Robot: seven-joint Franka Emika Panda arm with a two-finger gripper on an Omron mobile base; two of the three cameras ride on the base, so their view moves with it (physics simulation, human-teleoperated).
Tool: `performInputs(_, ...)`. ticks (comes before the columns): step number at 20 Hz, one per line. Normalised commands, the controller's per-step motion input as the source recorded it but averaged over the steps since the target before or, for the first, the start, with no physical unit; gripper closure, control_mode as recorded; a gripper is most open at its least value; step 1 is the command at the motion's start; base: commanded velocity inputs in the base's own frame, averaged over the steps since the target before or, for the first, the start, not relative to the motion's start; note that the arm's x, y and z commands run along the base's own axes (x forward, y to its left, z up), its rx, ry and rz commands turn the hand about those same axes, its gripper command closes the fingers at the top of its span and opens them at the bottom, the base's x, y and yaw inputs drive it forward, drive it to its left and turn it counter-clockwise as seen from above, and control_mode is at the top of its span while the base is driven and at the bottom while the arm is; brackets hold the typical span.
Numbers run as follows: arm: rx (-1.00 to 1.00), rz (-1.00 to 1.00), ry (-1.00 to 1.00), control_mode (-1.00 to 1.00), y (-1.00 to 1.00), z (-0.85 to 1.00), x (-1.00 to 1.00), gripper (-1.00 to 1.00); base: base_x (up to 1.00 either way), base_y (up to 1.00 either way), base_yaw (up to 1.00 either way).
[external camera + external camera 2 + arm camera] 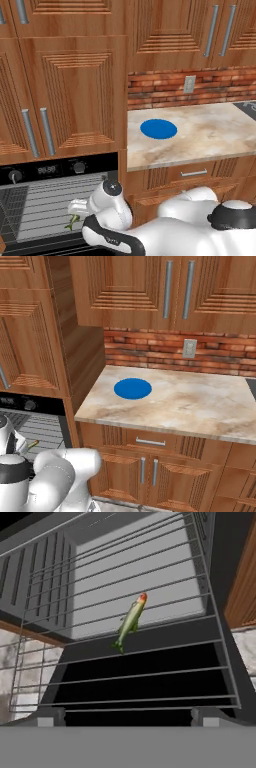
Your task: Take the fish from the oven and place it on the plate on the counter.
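Both fingertips spread wide above fish; arm reaches into oven.

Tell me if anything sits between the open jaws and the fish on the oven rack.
Nothing visible does. The fish lies alone on the wire rack of the open oven, with the gripper open and apart from it.

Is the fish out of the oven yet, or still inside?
Still inside: the fish lies on the wire rack in the oven; the plate is bare.
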Motion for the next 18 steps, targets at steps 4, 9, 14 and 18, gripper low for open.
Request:
performInputs(4,0.0,-0.05,0.0,-1.0,0.01,0.0,0.56,-1.0,0.0,0.0,0.0)
performInputs(9,0.0,-0.04,0.0,-1.0,0.0,-0.04,0.26,-1.0,0.0,0.0,0.0)
performInputs(14,0.0,-0.05,0.0,-1.0,0.0,-0.52,0.0,-1.0,0.0,0.0,0.0)
performInputs(18,0.0,-0.04,0.0,-1.0,0.01,-0.75,-0.01,-1.0,0.0,0.0,0.0)
